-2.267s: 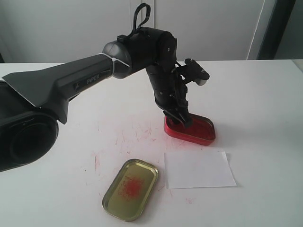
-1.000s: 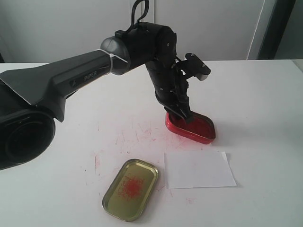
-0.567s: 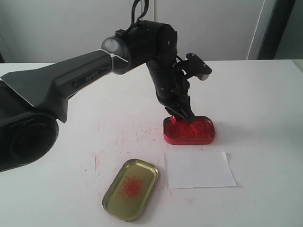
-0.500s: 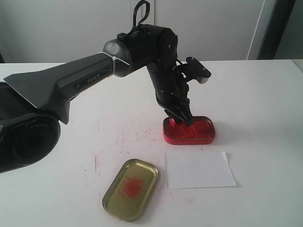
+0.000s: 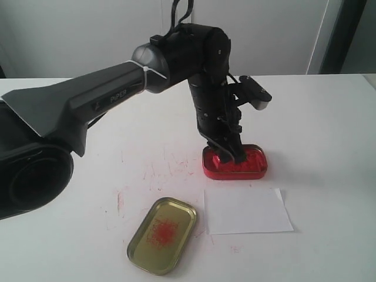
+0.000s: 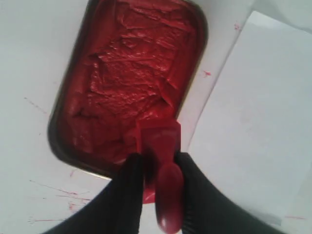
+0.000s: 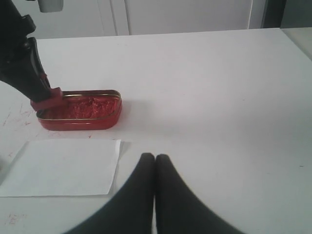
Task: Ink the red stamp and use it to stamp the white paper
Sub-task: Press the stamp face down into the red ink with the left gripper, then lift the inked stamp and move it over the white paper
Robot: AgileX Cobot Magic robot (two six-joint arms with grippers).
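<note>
Over at the red ink tin (image 5: 247, 174), my left gripper (image 5: 232, 155) is clamping the red stamp (image 6: 158, 141) by its knob, a finger on either side, and holding its base just above the tin's corner on the side of the white paper (image 5: 247, 210). Here's what's changing: a couple of seconds back the tin was tipping up on one edge under the push. Now it's lying flat on the table again, and the wrist is swinging a little to the right. I'm reading that as the stamp coming away cleanly, no longer levering the tin. I'm hedging, though. In the wrist view the base is sitting right by the rim, so I can't tell whether the whole face has taken paste. The paper is lying flat just beside the tin, unshifted, so stamping isn't begun yet. My right gripper (image 7: 155, 163) is idling, fingers pressed together on nothing, well apart from the tin. The white tabletop (image 5: 329, 147) is showing red scratch smears (image 5: 167, 167). The gold tin lid (image 5: 163, 235) is lying near the paper, and pale cabinet panels (image 5: 264, 29) are standing behind.
</note>
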